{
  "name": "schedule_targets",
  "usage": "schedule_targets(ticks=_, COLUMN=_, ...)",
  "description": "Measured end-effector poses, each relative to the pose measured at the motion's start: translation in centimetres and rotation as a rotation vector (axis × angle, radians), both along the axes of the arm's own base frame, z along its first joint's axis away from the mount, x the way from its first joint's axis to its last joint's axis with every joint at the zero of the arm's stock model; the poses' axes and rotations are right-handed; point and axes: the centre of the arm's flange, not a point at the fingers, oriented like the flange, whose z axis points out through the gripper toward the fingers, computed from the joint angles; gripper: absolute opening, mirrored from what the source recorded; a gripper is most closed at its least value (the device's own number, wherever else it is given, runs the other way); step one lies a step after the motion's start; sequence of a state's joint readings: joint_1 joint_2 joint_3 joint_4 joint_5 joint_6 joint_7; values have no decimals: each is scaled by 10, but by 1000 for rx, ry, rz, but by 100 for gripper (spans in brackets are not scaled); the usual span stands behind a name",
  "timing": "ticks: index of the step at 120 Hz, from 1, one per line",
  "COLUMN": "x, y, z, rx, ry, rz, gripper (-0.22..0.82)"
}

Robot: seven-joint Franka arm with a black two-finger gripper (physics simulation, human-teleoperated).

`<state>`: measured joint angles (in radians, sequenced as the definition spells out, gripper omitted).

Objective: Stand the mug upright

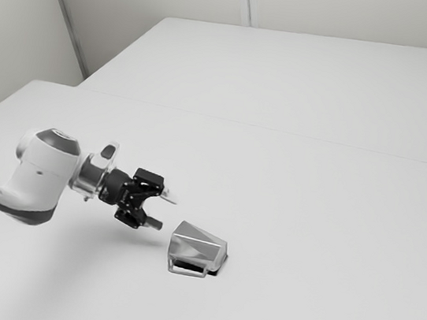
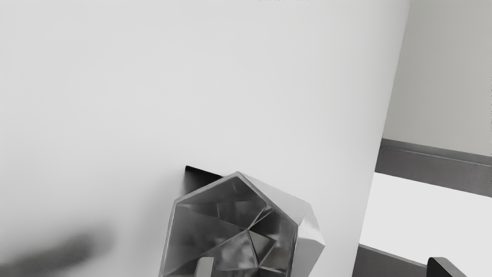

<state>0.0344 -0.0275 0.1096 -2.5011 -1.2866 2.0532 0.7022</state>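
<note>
The mug (image 1: 199,247), a faceted, shiny metal one, lies on its side on the pale surface (image 1: 328,248), well in from the far edge, which runs across the exterior view below a broad white panel (image 1: 311,86). Its open mouth faces the gripper (image 1: 163,210), and its base points toward the exterior view's right. The thin, squared handle (image 1: 186,272) sits low on the side toward the exterior view's bottom, with a dark patch of shadow beside it. The arm (image 1: 40,175) comes in from the exterior view's left, between the surface's far edge and the bit of edge showing at that view's lower left corner. The jaws stand wide apart with nothing clamped between them, near the mug's mouth; in the exterior view a small gap parts the closer fingertip from the rim. In the wrist view one fingertip shows in front of the mouth, whose rim makes an angular outline around a dark, many-sided inside. The other fingertip is off to the mug's side, past the surface's straight edge, and bare surface lies between the mug and that edge.
</note>
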Motion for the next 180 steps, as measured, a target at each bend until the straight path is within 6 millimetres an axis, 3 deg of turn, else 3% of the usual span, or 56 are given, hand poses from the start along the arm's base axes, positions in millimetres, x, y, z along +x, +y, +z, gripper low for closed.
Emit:
schedule_targets(ticks=27, x=-18, y=-1, z=-28, rx=-7, ry=-88, rz=-8, gripper=60)
schedule_targets(ticks=78, x=-17, y=-11, z=-38, rx=-57, ry=-245, rz=-1, gripper=60)
schedule_targets(ticks=87, x=-17, y=-23, z=-42, rx=-68, ry=-255, rz=-20, gripper=60)
schedule_targets(ticks=106, x=-21, y=-77, z=-45, rx=-92, ry=-280, rz=-128, gripper=61)
schedule_targets(ticks=116, x=-23, y=-92, z=-45, rx=-96, ry=-294, rz=-160, gripper=60)
schedule_targets(ticks=135, x=-19, y=-82, z=-44, rx=-82, ry=-311, rz=-138, gripper=20)
schedule_targets(ticks=145, x=-18, y=-78, z=-42, rx=-77, ry=-317, rz=-127, gripper=5)
schedule_targets(ticks=158, x=-18, y=-81, z=-42, rx=-75, ry=-319, rz=-133, gripper=-6)
schedule_targets(ticks=180, x=-18, y=-87, z=-41, rx=-71, ry=-321, rz=-148, gripper=-13)
